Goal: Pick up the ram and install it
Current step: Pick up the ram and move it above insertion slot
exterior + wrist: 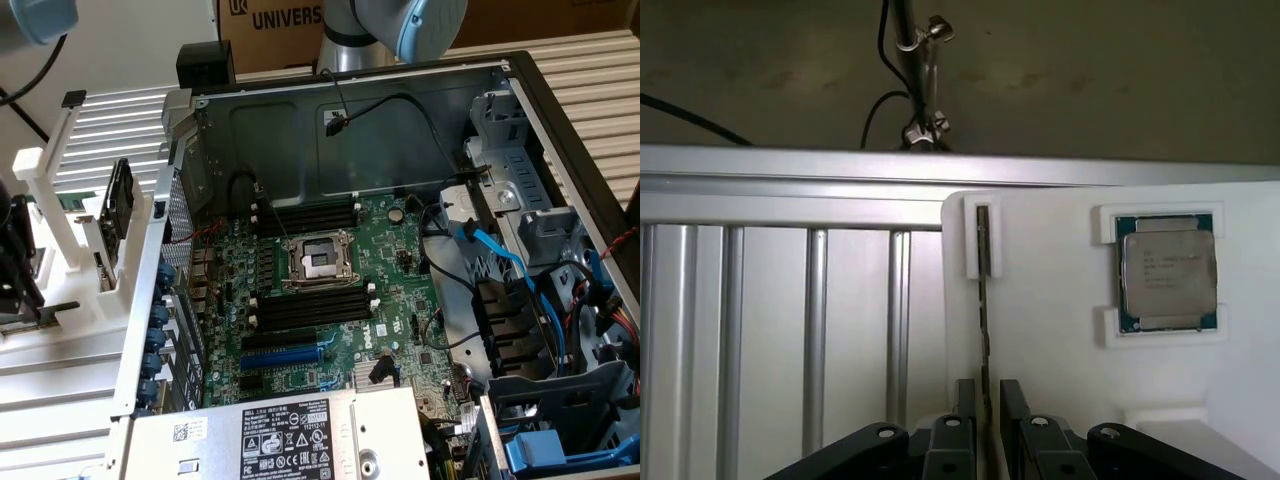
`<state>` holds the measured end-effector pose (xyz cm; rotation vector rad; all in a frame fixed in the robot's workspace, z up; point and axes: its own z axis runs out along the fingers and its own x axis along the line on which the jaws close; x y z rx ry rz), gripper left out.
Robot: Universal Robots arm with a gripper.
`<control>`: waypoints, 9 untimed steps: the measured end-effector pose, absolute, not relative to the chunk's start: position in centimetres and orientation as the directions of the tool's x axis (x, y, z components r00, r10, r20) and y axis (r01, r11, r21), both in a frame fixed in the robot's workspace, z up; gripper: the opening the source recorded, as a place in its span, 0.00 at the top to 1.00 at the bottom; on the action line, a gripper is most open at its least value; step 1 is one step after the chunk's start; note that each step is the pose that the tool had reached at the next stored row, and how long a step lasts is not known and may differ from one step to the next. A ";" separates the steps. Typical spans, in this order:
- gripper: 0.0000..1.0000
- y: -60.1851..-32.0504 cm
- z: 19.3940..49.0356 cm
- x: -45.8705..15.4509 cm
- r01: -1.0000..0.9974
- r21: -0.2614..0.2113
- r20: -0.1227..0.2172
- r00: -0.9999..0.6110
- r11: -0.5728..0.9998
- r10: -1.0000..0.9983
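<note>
Claw (985, 395) spread astride ram (983, 290), standing edge-on in white holder (1050, 300) slot.

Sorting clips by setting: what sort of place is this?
Probably a robotics lab bench for computer assembly: an opened computer case with its motherboard exposed, a white parts rack holding a processor chip.

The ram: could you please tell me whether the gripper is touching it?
Cannot tell. The wrist view shows the gripper straddling the ram: a gap at one finger, none clear at the other.
</note>
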<state>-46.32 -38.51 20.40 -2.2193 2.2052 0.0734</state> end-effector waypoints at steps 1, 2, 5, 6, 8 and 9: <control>0.76 -38.5 20.3 -46.3 -1.000 0.023 -0.042 0.006 -0.007 -0.999; 0.76 -38.4 20.3 -46.3 -1.000 0.021 -0.042 0.006 -0.007 -0.999; 0.76 -38.4 20.2 -46.3 -1.000 0.019 -0.042 0.006 -0.007 -0.999; 0.76 -38.4 20.2 -46.3 -1.000 0.019 -0.042 0.006 -0.007 -0.999; 0.76 -38.4 20.2 -46.3 -1.000 0.018 -0.042 0.006 -0.007 -0.999; 0.76 -38.4 20.2 -46.3 -1.000 0.018 -0.043 0.006 -0.007 -0.999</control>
